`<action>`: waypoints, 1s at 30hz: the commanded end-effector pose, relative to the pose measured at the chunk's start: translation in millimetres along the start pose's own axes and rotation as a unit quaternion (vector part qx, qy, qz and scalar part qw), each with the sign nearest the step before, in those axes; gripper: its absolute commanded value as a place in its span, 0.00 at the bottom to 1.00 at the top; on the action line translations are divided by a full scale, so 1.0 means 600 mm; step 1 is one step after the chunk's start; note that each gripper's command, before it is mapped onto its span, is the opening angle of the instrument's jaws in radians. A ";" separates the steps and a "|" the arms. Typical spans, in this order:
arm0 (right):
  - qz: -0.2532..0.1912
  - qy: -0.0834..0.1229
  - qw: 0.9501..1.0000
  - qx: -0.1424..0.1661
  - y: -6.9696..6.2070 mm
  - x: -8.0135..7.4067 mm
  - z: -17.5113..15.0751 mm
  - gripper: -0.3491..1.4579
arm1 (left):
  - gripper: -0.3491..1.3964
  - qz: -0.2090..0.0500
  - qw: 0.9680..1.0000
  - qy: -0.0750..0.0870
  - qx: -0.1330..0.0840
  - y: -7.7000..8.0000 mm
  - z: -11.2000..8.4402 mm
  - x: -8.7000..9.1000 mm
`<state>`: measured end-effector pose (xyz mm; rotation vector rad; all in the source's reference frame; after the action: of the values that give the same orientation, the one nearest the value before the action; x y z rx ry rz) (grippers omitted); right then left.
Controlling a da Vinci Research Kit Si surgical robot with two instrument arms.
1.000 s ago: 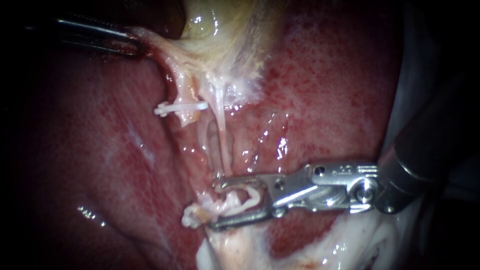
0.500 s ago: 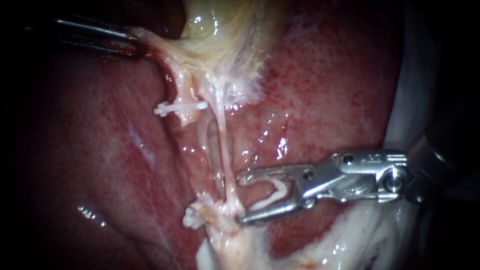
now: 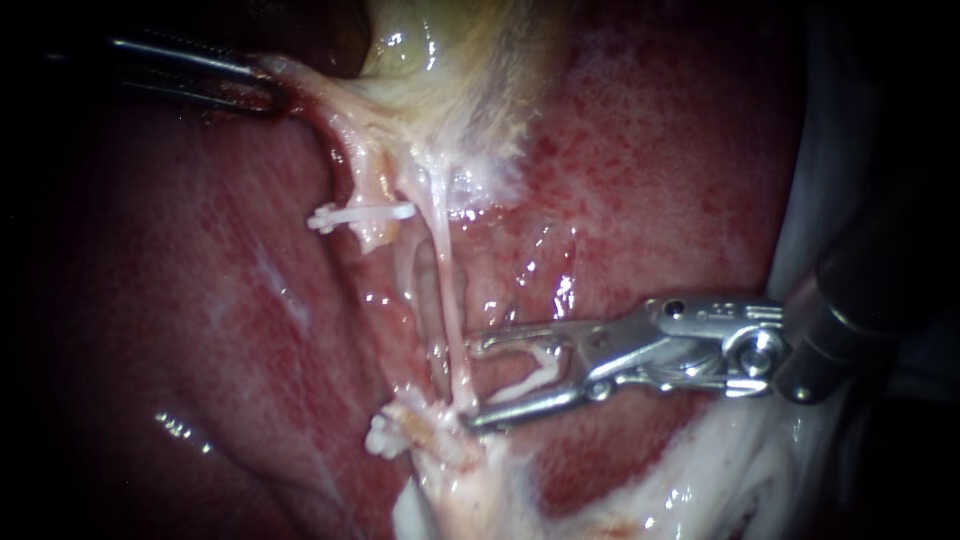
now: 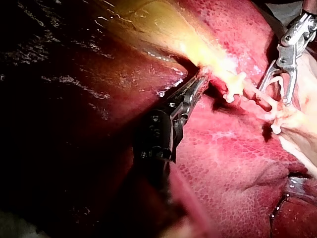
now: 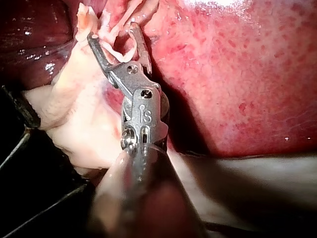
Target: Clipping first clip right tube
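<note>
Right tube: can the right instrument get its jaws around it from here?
Probably yes. The right instrument, its jaws spread wide holding a clip, faces the right tube with nothing between.

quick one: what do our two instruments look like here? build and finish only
Right instrument: bright silver steel, with two thin bar-like tip members with hooked ends. Behind them are riveted hinge links, a slotted wrist piece with small engraved marks, then a dark round shaft. Left instrument: slimmer and darker, with a narrow tapered grey-metal tip on a black wrist block with small screws, and a dark shaft behind.
</note>
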<state>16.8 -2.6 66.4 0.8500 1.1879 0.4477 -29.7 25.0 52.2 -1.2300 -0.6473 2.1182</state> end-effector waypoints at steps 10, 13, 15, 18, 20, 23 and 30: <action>0.018 0.020 0.999 0.022 0.0009 0.0013 0.0031 0.47 | 0.00 0.000 1.000 0.000 0.000 0.0000 0.0001 0.0000; 0.023 0.028 0.999 0.023 0.0011 0.0016 0.0036 0.47 | 0.00 0.000 1.000 0.000 0.000 0.0000 0.0001 0.0001; 0.025 0.030 0.999 0.028 0.0010 0.0017 0.0038 0.47 | 0.00 0.000 1.000 0.000 0.000 0.0000 0.0001 0.0001; 0.032 0.038 0.998 0.040 0.0000 0.0022 0.0039 0.47 | 0.00 0.000 1.000 0.000 0.000 0.0000 0.0001 0.0001; 0.036 0.042 0.997 0.049 -0.0008 0.0027 0.0040 0.47 | 0.00 0.000 1.000 0.000 0.000 0.0000 0.0001 0.0001; 0.039 0.046 0.996 0.063 -0.0026 0.0035 0.0043 0.47 | 0.00 0.000 1.000 0.000 0.000 0.0000 0.0002 0.0001; 0.047 0.047 0.995 0.080 -0.0053 0.0045 0.0053 0.46 | 0.00 0.000 1.000 0.000 0.000 0.0000 0.0003 0.0001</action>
<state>20.3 -3.8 62.6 1.0399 1.2873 0.4811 -29.9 25.1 52.2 -1.2297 -0.6465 2.1177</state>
